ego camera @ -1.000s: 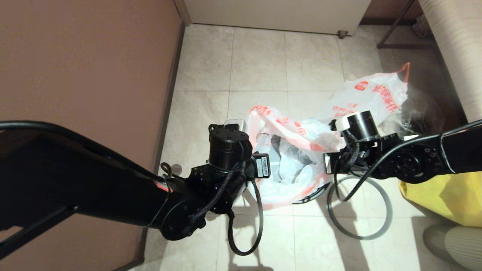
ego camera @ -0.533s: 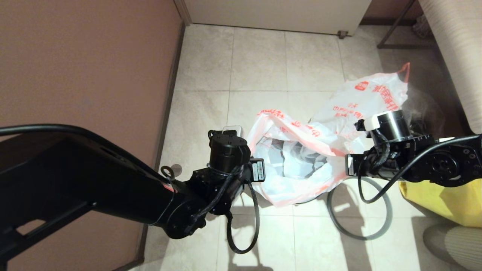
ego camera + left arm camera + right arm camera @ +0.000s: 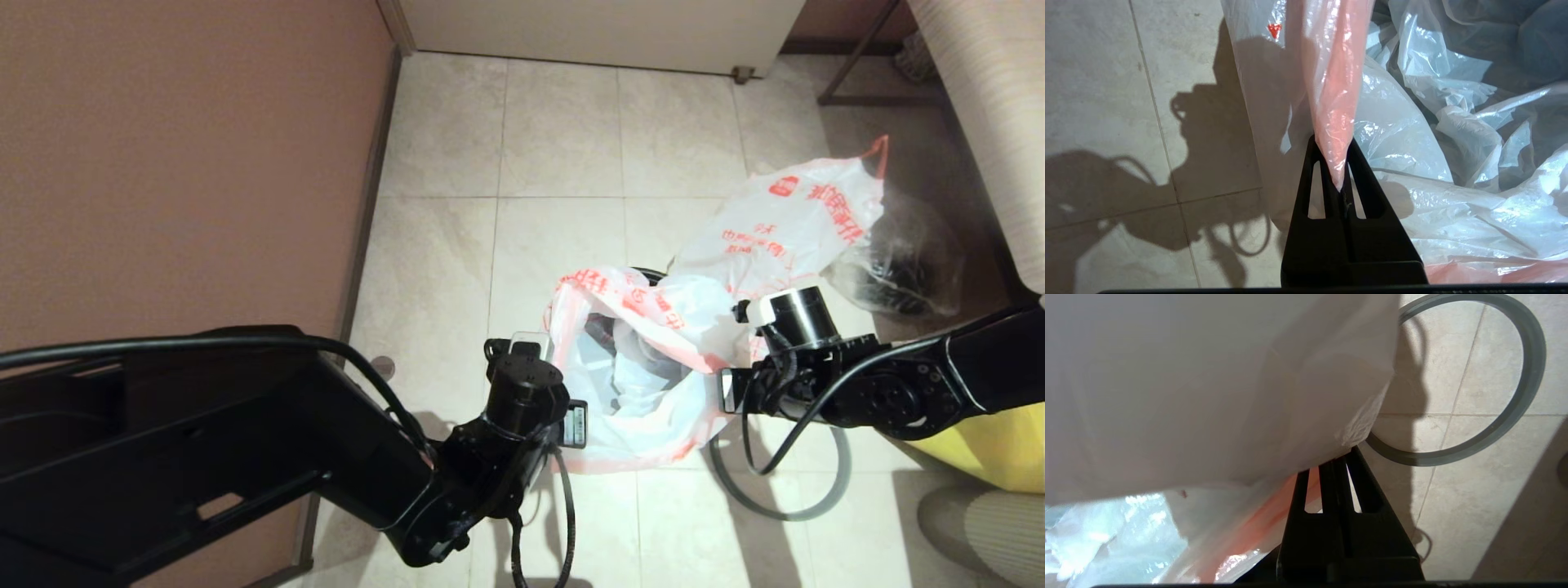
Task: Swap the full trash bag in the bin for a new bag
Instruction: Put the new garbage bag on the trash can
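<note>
The new bag (image 3: 645, 384), thin white film with red print, hangs open between my two grippers above the black bin (image 3: 647, 274), which shows only as a dark arc behind it. My left gripper (image 3: 1333, 143) is shut on the bag's red-edged handle (image 3: 1331, 81) on its left side. My right gripper (image 3: 1337, 455) is shut on the opposite edge of the bag (image 3: 1208, 396), whose film drapes over the fingertips. Crumpled film folds fill the bag's mouth (image 3: 1453, 122). The full trash bag (image 3: 788, 216) stands puffed on the floor behind, to the right.
The bin's grey ring (image 3: 784, 498) lies loose on the tiles below my right wrist, and the ring (image 3: 1515, 396) also shows in the right wrist view. A clear bag with dark contents (image 3: 898, 265) sits beside the full bag. A big yellow bag (image 3: 980, 441) is near right, a brown wall (image 3: 163, 163) left.
Both arms have dropped lower and nearer, carrying the open bag down with them. The right wrist swung out to the right, then came back left.
</note>
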`<state>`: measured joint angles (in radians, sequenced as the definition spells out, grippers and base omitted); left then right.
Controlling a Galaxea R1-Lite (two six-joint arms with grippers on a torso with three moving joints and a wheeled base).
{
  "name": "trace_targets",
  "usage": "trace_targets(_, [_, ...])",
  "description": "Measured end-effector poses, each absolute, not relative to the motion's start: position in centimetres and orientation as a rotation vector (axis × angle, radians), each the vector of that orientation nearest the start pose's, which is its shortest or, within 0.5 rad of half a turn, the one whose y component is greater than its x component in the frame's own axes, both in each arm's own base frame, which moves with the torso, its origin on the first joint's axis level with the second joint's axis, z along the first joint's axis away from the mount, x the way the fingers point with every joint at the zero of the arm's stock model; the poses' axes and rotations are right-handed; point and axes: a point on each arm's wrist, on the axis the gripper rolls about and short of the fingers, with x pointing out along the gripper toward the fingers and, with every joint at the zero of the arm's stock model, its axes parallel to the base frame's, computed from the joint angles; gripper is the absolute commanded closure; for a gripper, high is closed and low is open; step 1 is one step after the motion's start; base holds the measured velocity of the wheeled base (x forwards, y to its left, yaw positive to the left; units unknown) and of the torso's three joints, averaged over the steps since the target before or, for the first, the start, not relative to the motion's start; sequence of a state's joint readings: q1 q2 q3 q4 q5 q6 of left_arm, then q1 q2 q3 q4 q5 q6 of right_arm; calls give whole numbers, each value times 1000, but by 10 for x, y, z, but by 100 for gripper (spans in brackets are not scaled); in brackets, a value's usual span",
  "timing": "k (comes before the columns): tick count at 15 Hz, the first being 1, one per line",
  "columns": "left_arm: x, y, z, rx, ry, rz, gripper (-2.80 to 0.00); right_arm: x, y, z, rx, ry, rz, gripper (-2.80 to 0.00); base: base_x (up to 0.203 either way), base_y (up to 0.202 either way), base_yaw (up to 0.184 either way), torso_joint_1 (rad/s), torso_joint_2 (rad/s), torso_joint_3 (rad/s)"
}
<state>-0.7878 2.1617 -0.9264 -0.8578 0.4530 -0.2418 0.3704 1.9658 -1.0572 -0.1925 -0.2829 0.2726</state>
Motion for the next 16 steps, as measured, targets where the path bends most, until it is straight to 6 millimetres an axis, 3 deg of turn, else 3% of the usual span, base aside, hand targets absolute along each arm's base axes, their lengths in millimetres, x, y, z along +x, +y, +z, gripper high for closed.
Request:
trace_targets(3, [296, -268, 59, 20, 303, -274, 0, 345, 127, 112, 36, 684, -5, 0, 0, 0, 0, 0, 0, 0])
trace_targets(5, [300, -267, 55, 25, 302, -254, 0, 343, 127, 118, 40, 668, -1, 0, 0, 0, 0, 0, 0, 0])
trace_targets(6, [301, -268, 53, 27, 304, -252, -280, 340, 126, 122, 39, 660, 2, 0, 0, 0, 0, 0, 0, 0])
trace_targets(7, [302, -268, 52, 28, 304, -245, -280, 337, 125, 125, 38, 655, 5, -280, 0, 0, 0, 0, 0, 0])
trace_targets(12, [295, -266, 55, 56, 300, -236, -280, 323, 131, 139, 9, 629, 39, -280, 0, 0, 0, 0, 0, 0])
trace_targets(16, [280, -266, 91, 29, 250, -261, -280, 313, 133, 153, -9, 612, 63, -280, 0, 0, 0, 0, 0, 0])
